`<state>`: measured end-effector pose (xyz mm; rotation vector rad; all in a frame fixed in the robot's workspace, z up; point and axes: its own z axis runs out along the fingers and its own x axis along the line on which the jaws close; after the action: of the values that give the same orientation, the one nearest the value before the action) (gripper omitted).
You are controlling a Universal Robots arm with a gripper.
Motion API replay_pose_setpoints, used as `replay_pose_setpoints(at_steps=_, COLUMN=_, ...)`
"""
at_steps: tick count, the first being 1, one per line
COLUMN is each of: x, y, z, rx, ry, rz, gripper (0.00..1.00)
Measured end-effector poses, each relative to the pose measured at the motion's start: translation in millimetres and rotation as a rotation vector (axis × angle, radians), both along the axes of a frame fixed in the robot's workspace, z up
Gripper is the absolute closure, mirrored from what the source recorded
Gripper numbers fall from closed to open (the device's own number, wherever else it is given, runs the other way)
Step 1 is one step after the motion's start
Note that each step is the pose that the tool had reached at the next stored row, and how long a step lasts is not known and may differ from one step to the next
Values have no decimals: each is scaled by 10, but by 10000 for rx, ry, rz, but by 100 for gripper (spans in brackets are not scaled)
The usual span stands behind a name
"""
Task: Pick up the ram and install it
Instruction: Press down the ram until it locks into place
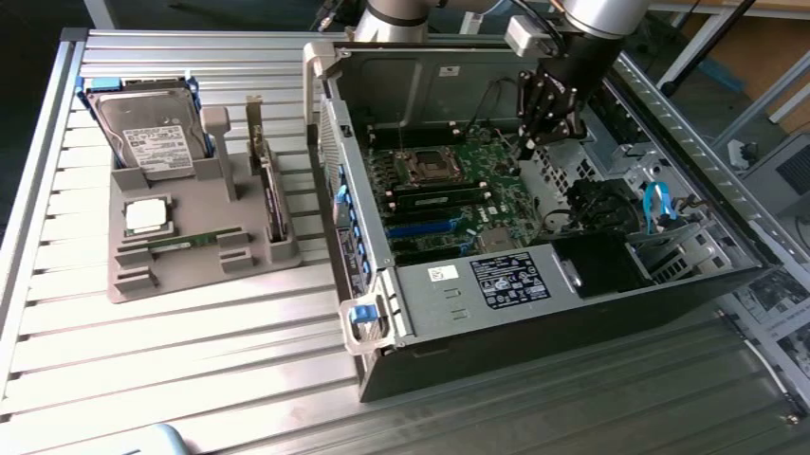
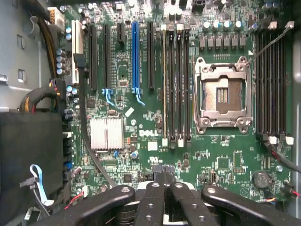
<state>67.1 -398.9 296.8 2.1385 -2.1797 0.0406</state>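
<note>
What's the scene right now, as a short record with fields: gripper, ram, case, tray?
gripper: shut, holding nothing visible, above the motherboard inside the case
ram: one green stick lying in the grey tray, apart from the gripper; another stick seated in a slot on the motherboard
socket: processor socket empty, frame closed
tray: on the exterior view's left of the case, also holding a hard drive, a silver processor and an upright card
case: side open, lying on the slatted table
</note>
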Motion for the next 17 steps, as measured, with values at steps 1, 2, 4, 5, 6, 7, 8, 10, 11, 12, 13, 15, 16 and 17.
replay_pose_setpoints(at_steps=1, x=0, y=0, z=0, rx=0, ry=0, rz=0, gripper=89)
replay_pose_setpoints(at_steps=2, x=0, y=-1, z=0, rx=0, ry=0, rz=0, gripper=89)
replay_pose_setpoints(at_steps=4, x=0, y=-1, z=0, rx=0, ry=0, rz=0, gripper=89)
replay_pose_setpoints(at_steps=5, x=0, y=-1, z=0, rx=0, ry=0, rz=0, gripper=89)
replay_pose_setpoints(at_steps=6, x=0, y=-1, z=0, rx=0, ry=0, rz=0, gripper=89)
replay_pose_setpoints(at_steps=7, x=0, y=-1, z=0, rx=0, ry=0, rz=-1, gripper=89)
replay_pose_setpoints(at_steps=8, x=0, y=-1, z=0, rx=1, ry=0, rz=0, gripper=89)
replay_pose_setpoints(at_steps=10, x=0, y=-1, z=0, rx=0, ry=0, rz=-1, gripper=89)
replay_pose_setpoints(at_steps=11, x=0, y=-1, z=0, rx=0, ry=0, rz=0, gripper=89)
replay_pose_setpoints(at_steps=12, x=0, y=-1, z=0, rx=0, ry=0, rz=0, gripper=89)
replay_pose_setpoints(at_steps=13, x=0, y=-1, z=0, rx=0, ry=0, rz=0, gripper=89)
replay_pose_setpoints(at_steps=15, x=0, y=-1, z=-1, rx=-3, ry=1, rz=-51, gripper=89)
replay_pose_setpoints(at_steps=16, x=0, y=-1, z=-3, rx=-3, ry=0, rz=-170, gripper=89)
replay_pose_setpoints(at_steps=17, x=0, y=-1, z=-8, rx=-5, ry=1, rz=-415, gripper=89)
